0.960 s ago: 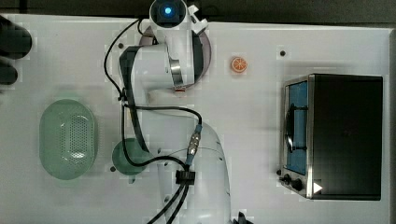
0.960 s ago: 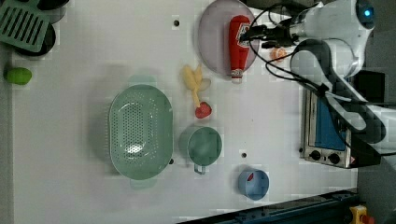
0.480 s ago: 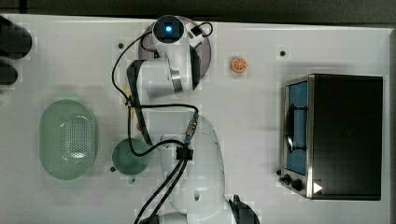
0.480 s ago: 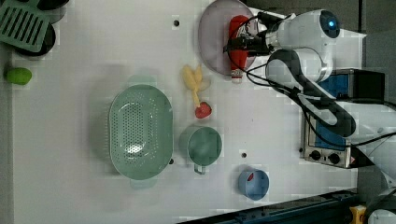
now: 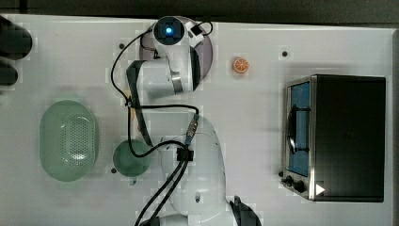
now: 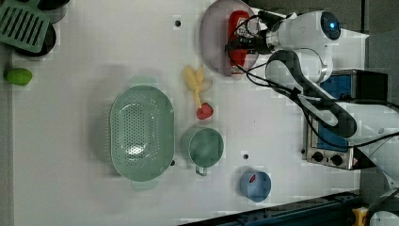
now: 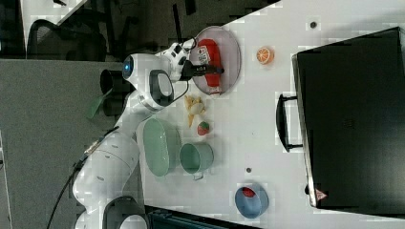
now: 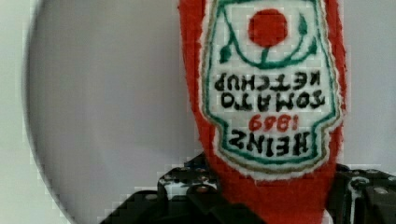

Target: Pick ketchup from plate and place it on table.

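The claw (image 6: 234, 45) is down over the ketchup bottle (image 6: 237, 40), one dark finger on either side of the neck end and closing against it in the wrist view. The bottle (a soft red one, its label reading Heinz Tomato Ketchup) lies flat on the mauve-grey plate (image 6: 214, 37) at the far edge of the white worktop (image 6: 70, 188). Beside the plate, a strawberry (image 6: 204, 111) rests on the worktop.

One ketchup (image 6: 237, 42), one plate (image 6: 214, 40), one green basket (image 6: 141, 133), one green mug (image 6: 205, 147), one blue bowl (image 6: 255, 185), one strawberry (image 6: 204, 112), one oven (image 5: 346, 137).
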Robot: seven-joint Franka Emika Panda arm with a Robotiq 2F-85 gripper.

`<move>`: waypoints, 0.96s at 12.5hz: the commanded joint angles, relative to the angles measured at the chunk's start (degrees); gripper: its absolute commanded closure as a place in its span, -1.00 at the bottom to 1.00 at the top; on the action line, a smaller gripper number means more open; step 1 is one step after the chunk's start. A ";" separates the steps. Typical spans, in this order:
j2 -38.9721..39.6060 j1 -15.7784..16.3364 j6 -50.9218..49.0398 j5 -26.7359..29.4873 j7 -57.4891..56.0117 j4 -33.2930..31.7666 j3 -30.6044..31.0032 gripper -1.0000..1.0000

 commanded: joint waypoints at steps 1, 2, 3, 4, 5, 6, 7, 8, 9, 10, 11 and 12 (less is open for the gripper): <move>-2.33 -0.40 0.07 -0.26 -1.78 1.02 -0.38 -0.19; -3.31 -0.46 -0.07 -0.20 -1.75 1.25 -0.37 -0.19; -4.50 -0.58 -0.38 -0.17 -1.65 1.67 -0.37 -0.19; -5.90 -0.77 -1.29 -0.06 -1.39 2.23 -0.37 -0.19; -7.36 -0.96 -3.40 0.00 -1.31 3.02 -0.36 -0.19; -8.77 -1.11 -6.60 0.01 -1.31 3.93 -0.34 -0.19; -10.32 -1.23 -10.24 0.01 -1.32 4.60 -0.33 -0.19; -12.22 -1.43 -12.97 0.01 -1.32 4.69 -0.34 -0.19; -14.27 -1.77 -14.64 0.02 -1.33 4.43 -0.34 -0.19; -16.35 -2.24 -15.68 0.10 -1.32 3.94 -0.34 -0.19; -18.49 -2.91 -16.34 0.72 -1.33 2.84 -0.35 -0.19; -20.80 -3.82 -16.72 2.52 -1.31 1.06 -0.35 -0.19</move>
